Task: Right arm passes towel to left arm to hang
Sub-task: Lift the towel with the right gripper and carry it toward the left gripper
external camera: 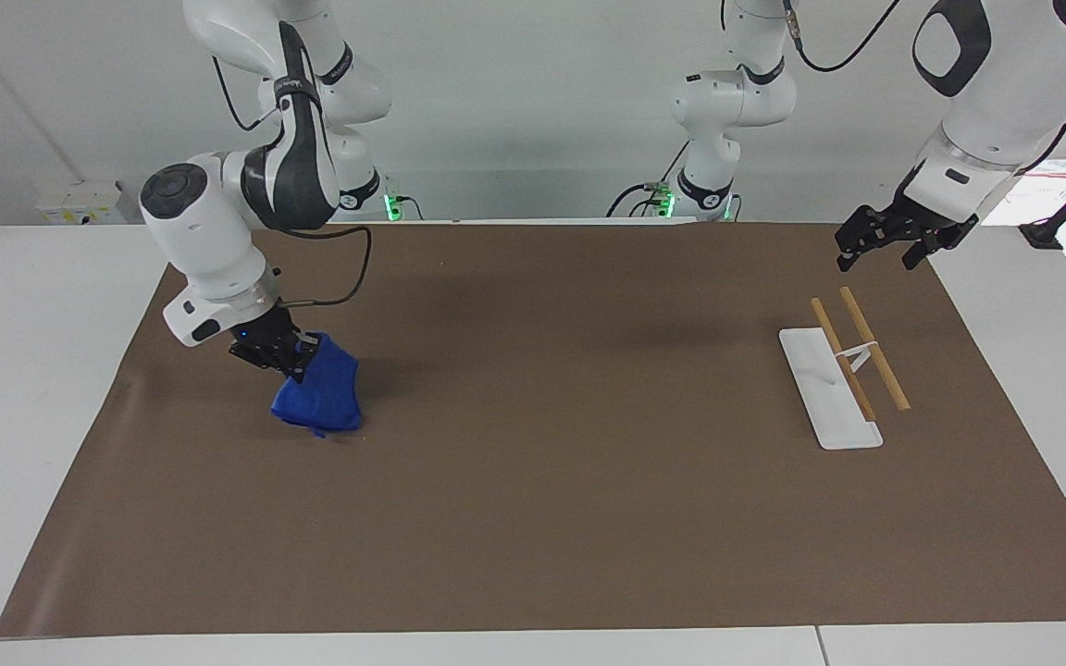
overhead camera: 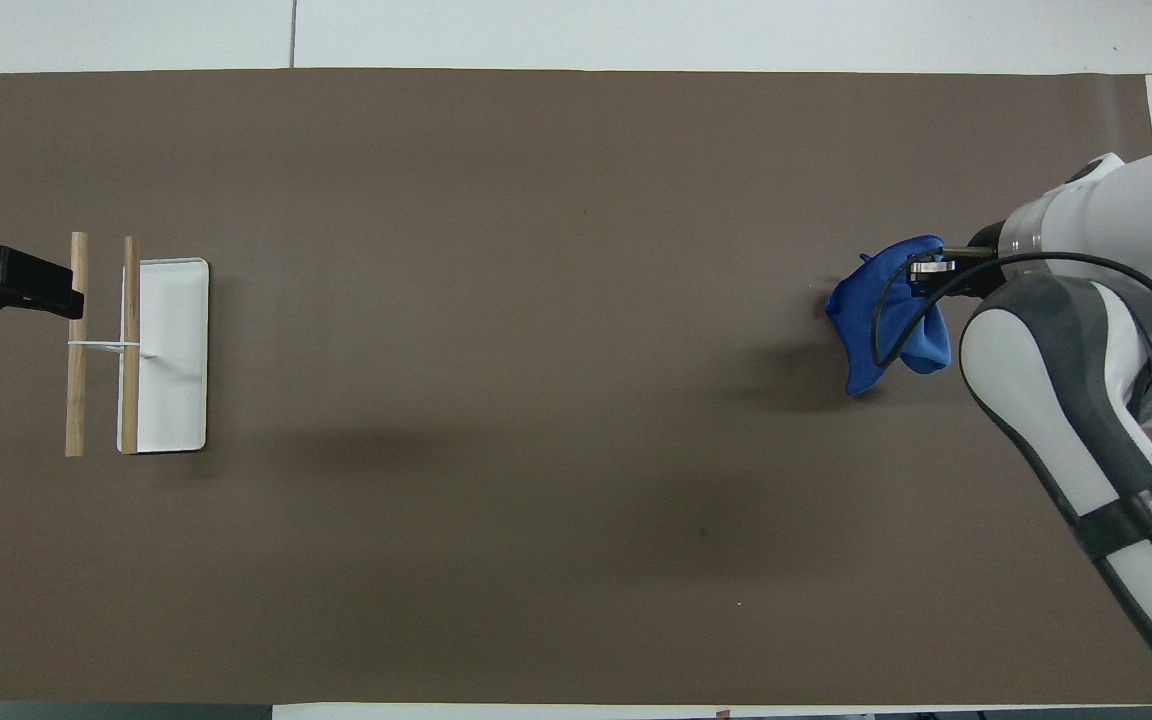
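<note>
My right gripper [external camera: 294, 363] is shut on the blue towel [external camera: 322, 396] and holds it up over the brown mat at the right arm's end of the table. The towel hangs bunched below the fingers, its lowest fold at or just above the mat. It also shows in the overhead view [overhead camera: 881, 312], next to the right gripper [overhead camera: 921, 268]. My left gripper [external camera: 883, 242] waits in the air over the mat's edge at the left arm's end, near the rack; it shows at the edge of the overhead view [overhead camera: 26, 285].
A white tray-shaped base [external camera: 824, 388] carries a rack of two wooden rods [external camera: 873, 348] at the left arm's end of the table; it shows in the overhead view [overhead camera: 174, 355] too. The brown mat [external camera: 570, 481] covers most of the table.
</note>
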